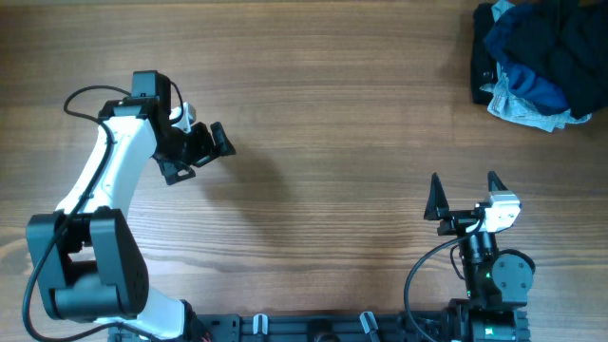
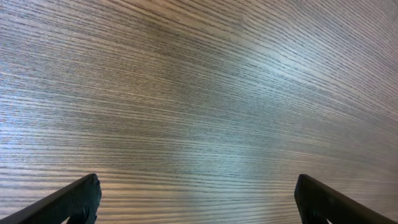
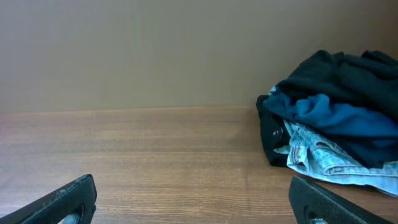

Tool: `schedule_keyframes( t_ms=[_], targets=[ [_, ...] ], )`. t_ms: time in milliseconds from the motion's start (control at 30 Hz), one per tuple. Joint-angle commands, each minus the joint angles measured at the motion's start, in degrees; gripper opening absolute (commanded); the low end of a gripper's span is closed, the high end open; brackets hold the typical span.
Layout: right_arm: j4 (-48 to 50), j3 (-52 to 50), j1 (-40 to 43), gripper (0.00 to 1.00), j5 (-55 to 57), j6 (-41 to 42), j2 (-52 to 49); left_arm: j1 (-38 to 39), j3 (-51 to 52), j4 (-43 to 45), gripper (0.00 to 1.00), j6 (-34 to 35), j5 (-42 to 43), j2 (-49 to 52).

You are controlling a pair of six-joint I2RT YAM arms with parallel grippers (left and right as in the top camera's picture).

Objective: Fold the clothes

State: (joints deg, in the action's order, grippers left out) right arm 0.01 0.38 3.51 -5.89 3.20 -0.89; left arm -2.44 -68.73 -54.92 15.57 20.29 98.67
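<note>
The clothes (image 1: 543, 52) lie in a crumpled heap, long axis unclear.

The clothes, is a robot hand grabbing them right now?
No, the clothes lie in a crumpled heap, with the left gripper and right gripper both well away from them.

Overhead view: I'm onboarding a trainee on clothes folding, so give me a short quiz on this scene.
1. True or false: the left gripper holds a garment.
2. Where does the pile of clothes lie? A: between the arms; B: at the far right corner of the table; C: under the left gripper.
3. Fill in: the right gripper is ___ (open or shut).
Key: 1 false; 2 B; 3 open.
</note>
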Motion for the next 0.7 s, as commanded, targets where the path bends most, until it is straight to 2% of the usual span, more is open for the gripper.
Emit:
schedule_keyframes(
  t_ms=[0, 500, 600, 667],
  targets=[
    [0.2, -0.1, -0.2, 1.00, 1.2, -0.2, 0.6, -0.3, -0.3, 0.0, 1.00, 0.3, 0.5, -0.4],
    [0.2, -0.1, -0.2, 1.00, 1.2, -0.2, 0.6, -0.3, -0.3, 0.6, 1.00, 0.3, -0.4, -0.4],
    [0.2, -0.1, -0.2, 1.00, 1.2, -0.2, 0.6, 2.4, 0.3, 11.1, 1.00, -1.6, 0.0, -2.2],
    [0.2, -0.1, -0.2, 1.00, 1.2, -0.2, 0.6, 7.3, 3.1, 20.6, 1.00, -3.6, -3.6, -5.1]
  ],
)
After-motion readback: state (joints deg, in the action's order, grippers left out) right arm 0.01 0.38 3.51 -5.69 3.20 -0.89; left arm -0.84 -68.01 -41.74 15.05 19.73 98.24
